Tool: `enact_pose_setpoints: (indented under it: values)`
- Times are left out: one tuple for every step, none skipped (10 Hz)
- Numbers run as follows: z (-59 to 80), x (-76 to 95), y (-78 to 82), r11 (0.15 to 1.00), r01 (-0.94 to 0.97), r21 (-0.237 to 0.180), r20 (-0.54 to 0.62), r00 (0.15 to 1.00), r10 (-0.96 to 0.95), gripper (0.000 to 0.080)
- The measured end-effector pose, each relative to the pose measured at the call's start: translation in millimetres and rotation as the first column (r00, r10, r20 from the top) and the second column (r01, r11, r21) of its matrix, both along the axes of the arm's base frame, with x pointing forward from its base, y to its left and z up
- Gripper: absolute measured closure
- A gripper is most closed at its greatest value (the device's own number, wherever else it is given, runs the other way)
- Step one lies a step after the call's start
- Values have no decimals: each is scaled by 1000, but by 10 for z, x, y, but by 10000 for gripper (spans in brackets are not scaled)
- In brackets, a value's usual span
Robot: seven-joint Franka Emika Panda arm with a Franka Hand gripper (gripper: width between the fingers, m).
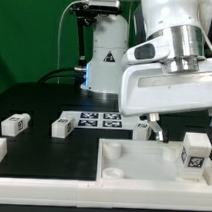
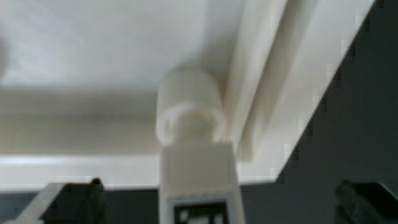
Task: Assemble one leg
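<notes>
Gripper (image 1: 182,125) hangs at the right of the exterior view, jaws spread wide, gripping nothing. The wrist view backs that up: gripper (image 2: 217,200) has its dark fingertips (image 2: 71,200) well clear on either side of the leg (image 2: 192,120). The leg (image 1: 195,153) stands upright just below, lower right of the frame, in a corner of the large white square piece (image 1: 132,163). Nearest neighbour is a small white block (image 1: 143,129), just beside the finger on the exterior view's left. Further left the marker board (image 1: 98,120) lies mid-frame, then the spare pegs (image 1: 63,126) on the dark surface (image 1: 32,141)
</notes>
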State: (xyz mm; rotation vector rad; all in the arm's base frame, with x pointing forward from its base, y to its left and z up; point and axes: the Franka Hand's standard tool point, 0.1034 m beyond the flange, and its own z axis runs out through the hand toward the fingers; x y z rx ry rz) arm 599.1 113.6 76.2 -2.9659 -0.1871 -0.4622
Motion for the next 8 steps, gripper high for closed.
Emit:
enact_pose_setpoints:
  values:
    - [30,43,8,1000,-2,9,-88,996,2,150]
    - [32,38,13,1000,-3,16,-161,987,6,150]
    - [34,5,17,1000,-1,24,-259,966,7,150]
    - [46,27,-8,999,25,27,-313,950,-15,150]
    - [53,-3,-29,997,69,25,-381,923,-54,150]
    - [53,22,-22,997,66,27,-383,922,-51,150]
    - [48,20,-23,997,66,27,-381,923,-51,150]
    - [48,20,-23,997,67,27,-381,923,-51,150]
